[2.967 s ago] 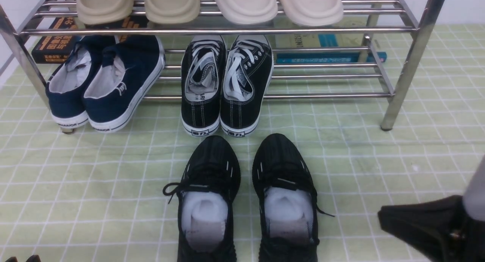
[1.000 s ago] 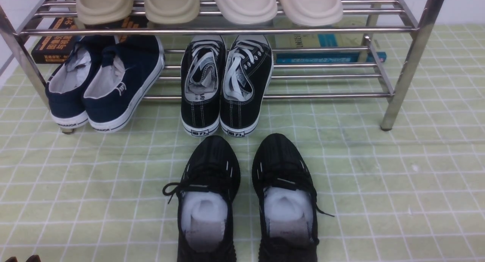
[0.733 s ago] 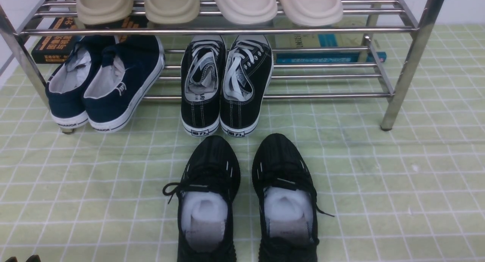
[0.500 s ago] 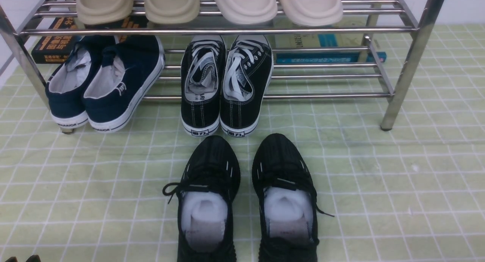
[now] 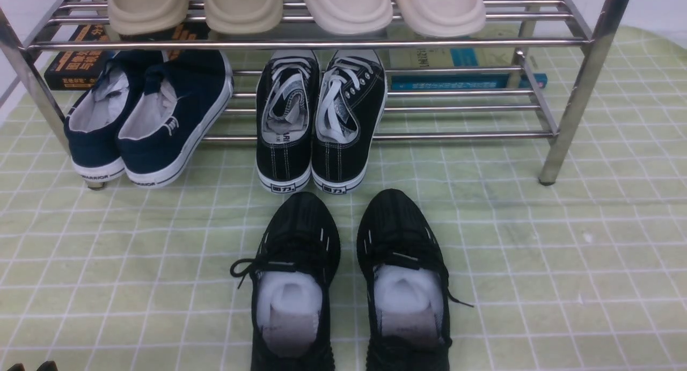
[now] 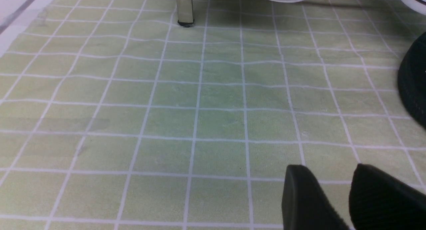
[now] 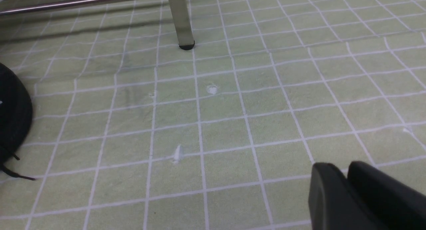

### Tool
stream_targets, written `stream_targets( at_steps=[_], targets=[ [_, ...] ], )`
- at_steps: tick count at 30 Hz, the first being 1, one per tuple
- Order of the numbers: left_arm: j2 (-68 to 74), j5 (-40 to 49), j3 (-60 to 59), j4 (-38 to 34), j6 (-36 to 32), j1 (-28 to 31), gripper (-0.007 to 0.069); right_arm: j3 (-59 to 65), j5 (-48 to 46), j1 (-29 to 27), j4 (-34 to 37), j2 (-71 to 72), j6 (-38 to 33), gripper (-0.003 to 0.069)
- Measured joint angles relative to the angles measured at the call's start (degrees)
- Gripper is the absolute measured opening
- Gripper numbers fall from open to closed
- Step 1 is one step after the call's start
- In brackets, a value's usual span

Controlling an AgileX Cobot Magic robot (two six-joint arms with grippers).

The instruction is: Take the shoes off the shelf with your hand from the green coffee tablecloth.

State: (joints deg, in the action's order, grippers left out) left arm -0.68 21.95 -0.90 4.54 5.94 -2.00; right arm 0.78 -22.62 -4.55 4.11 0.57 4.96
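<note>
The shoes, an all-black knit pair with white paper inside, stand side by side on the green coffee tablecloth (image 5: pixel 563 253) in front of the shelf (image 5: pixel 322 42): the left shoe (image 5: pixel 295 274) and the right shoe (image 5: pixel 402 269), toes toward the shelf. My left gripper (image 6: pixel 329 166) hovers low over bare cloth, open and empty, with a shoe's edge (image 6: pixel 414 83) off to one side. My right gripper (image 7: pixel 339 165) is slightly open and empty, over bare cloth. The other shoe (image 7: pixel 11 113) lies well away from it. The front view does not show the right gripper.
Navy slip-ons (image 5: pixel 145 113) and black canvas sneakers (image 5: pixel 322 118) sit on the lower tier, their heels overhanging the front bar. Beige slippers (image 5: pixel 295 6) fill the top tier. Books (image 5: pixel 461 78) lie behind the shelf. Chrome legs (image 6: pixel 184 7) (image 7: pixel 179 17) stand on the cloth.
The right gripper, at the lower right of the front view three seconds ago, has withdrawn out of that view. The cloth's far right edge has shifted slightly. The shoes have not moved.
</note>
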Motion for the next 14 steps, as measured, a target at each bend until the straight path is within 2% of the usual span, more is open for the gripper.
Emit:
stream_targets(
  at_steps=[14],
  targets=[
    [0.0,0.0,0.0,0.0,0.0,0.0,0.0241,0.0,0.0,0.0,0.0,0.0,0.05,0.012]
  ],
)
